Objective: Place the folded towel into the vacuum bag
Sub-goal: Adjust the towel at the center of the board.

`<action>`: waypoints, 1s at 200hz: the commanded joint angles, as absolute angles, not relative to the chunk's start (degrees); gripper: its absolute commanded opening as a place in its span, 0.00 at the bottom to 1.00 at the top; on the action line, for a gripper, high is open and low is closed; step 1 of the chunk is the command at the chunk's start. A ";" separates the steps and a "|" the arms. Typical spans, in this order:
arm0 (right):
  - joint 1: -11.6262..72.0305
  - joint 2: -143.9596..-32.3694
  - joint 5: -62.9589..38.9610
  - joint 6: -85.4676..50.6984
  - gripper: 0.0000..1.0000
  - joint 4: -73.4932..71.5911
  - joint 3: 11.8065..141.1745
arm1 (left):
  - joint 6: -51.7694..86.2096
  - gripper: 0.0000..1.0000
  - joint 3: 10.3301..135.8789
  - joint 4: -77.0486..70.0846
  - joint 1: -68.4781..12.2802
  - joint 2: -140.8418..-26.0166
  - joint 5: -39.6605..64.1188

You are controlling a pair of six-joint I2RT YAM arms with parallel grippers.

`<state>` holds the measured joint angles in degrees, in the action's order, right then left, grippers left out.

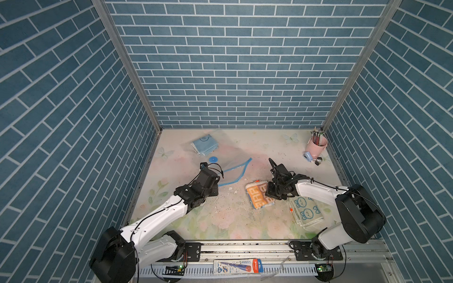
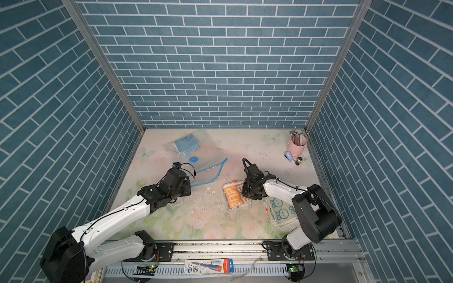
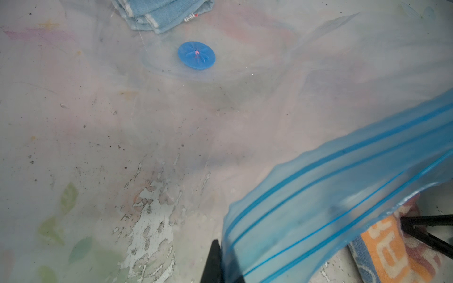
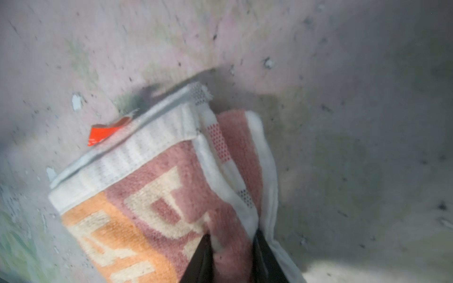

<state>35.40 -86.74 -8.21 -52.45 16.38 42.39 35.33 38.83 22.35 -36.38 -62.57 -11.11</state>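
The folded towel [image 1: 256,196] [image 2: 232,197], orange and pink with pale letters, lies at mid-table. My right gripper [image 4: 231,237] [image 1: 268,196] is opening at the towel's [image 4: 159,208] right edge, with a pink fold between the two black fingers. The vacuum bag [image 1: 230,171] [image 2: 208,171] is clear plastic spread over the far left, with a round blue valve [image 3: 196,55] [image 1: 214,158]. My left gripper [image 3: 221,247] [image 1: 219,184] is shut on the bag's blue zip-seal strip [image 3: 343,191], which is raised off the table. The towel's corner [image 3: 392,247] shows below that strip.
A folded blue towel [image 1: 204,144] [image 3: 159,14] lies at the far left under the clear plastic. A white towel with blue bears [image 1: 306,210] sits beside my right arm. A pink cup of pens [image 1: 316,144] and a small blue stapler [image 1: 307,156] stand far right.
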 commanded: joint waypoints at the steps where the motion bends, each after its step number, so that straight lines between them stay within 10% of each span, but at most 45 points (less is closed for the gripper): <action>1: 36.39 -86.03 -1.84 -71.35 0.32 8.05 38.23 | 35.15 0.00 37.97 21.88 -36.08 -62.18 -11.78; 93: 40.60 -73.15 7.91 -64.80 0.67 22.52 42.55 | 35.41 0.00 37.09 21.80 -36.08 -60.83 -12.49; 200: 29.58 -80.90 -14.80 -39.02 0.69 26.50 46.51 | 35.47 0.00 37.14 22.58 -36.08 -59.99 -12.39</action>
<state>29.67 -76.31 -8.01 -43.53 26.79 45.74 35.35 37.74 22.02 -36.38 -61.21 -11.51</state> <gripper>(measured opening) 0.687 0.052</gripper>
